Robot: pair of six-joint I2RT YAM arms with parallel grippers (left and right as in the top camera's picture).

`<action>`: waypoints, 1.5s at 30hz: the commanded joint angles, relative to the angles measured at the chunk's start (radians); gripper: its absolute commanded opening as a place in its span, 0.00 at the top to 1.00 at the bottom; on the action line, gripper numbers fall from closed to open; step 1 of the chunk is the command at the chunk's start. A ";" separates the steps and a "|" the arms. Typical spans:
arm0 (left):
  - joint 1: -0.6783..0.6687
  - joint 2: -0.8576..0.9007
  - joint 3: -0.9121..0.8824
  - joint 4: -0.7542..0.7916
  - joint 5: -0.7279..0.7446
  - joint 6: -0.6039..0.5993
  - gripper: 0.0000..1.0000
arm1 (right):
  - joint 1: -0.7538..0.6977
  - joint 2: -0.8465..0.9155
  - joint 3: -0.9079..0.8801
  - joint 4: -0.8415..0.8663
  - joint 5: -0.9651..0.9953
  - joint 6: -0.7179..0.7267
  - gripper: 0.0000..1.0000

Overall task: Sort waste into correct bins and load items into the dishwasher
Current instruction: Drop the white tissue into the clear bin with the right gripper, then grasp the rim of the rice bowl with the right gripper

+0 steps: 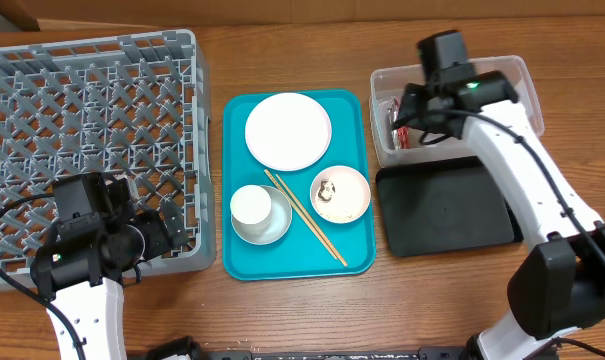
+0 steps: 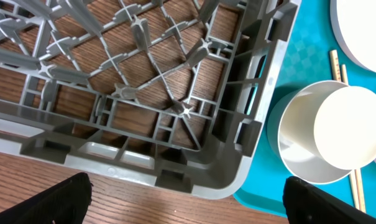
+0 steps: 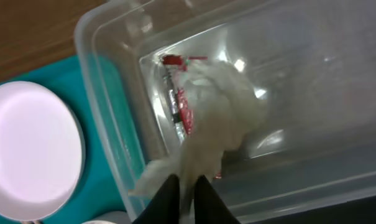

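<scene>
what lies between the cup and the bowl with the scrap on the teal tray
The wooden chopsticks lie diagonally between the cup and that bowl, seen in the overhead view.

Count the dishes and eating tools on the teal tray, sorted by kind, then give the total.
Plate: 1
Bowls: 2 (pale grey bowl, pinkish-white bowl)
Cup: 1
Chopsticks: 2
Total: 6
</scene>
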State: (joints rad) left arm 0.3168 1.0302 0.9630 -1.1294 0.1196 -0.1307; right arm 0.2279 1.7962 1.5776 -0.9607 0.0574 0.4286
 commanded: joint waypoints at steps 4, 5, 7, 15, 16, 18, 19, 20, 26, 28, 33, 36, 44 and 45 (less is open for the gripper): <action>0.008 0.003 0.022 0.004 0.011 0.011 0.00 | -0.047 -0.028 0.002 -0.003 -0.098 -0.044 0.65; 0.008 0.003 0.022 0.004 0.011 0.011 0.00 | -0.053 -0.042 0.003 -0.009 -0.098 -0.043 0.55; 0.008 0.003 0.022 0.004 0.011 0.011 0.00 | -0.066 -0.081 0.010 -0.024 -0.098 -0.044 0.47; 0.008 0.003 0.022 0.006 0.011 0.011 0.00 | -0.113 -0.300 0.013 -0.139 -0.131 -0.119 0.34; 0.008 0.003 0.022 0.007 0.011 0.011 0.00 | -0.112 -0.312 0.013 -0.162 -0.139 -0.134 0.34; 0.008 0.003 0.022 0.009 0.011 0.011 0.00 | -0.110 -0.328 0.011 -0.217 -0.166 -0.163 0.34; 0.008 0.003 0.022 0.009 0.011 0.011 0.00 | -0.108 -0.332 0.008 -0.243 -0.196 -0.177 0.34; 0.008 0.003 0.022 0.009 0.011 0.011 0.00 | -0.105 -0.335 0.000 -0.256 -0.227 -0.187 0.34; 0.008 0.003 0.022 0.012 0.011 0.011 0.00 | 0.026 -0.335 -0.123 -0.206 -0.373 -0.298 0.35; 0.008 0.003 0.022 0.011 0.011 0.011 0.00 | 0.088 -0.335 -0.177 -0.159 -0.373 -0.299 0.36; 0.008 0.003 0.022 0.015 0.011 0.011 0.00 | 0.258 -0.316 -0.290 -0.018 -0.358 -0.303 0.38; 0.008 0.003 0.022 0.018 0.011 0.011 0.00 | 0.360 -0.288 -0.352 0.080 -0.292 -0.298 0.48; 0.008 0.003 0.022 0.015 0.011 0.011 0.00 | 0.455 -0.190 -0.387 0.169 -0.232 -0.298 0.54; 0.008 0.003 0.022 0.015 0.011 0.011 0.00 | 0.458 -0.175 -0.387 0.175 -0.233 -0.298 0.56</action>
State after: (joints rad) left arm 0.3168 1.0309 0.9630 -1.1145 0.1196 -0.1307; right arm 0.6758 1.5822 1.1980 -0.8013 -0.2073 0.1333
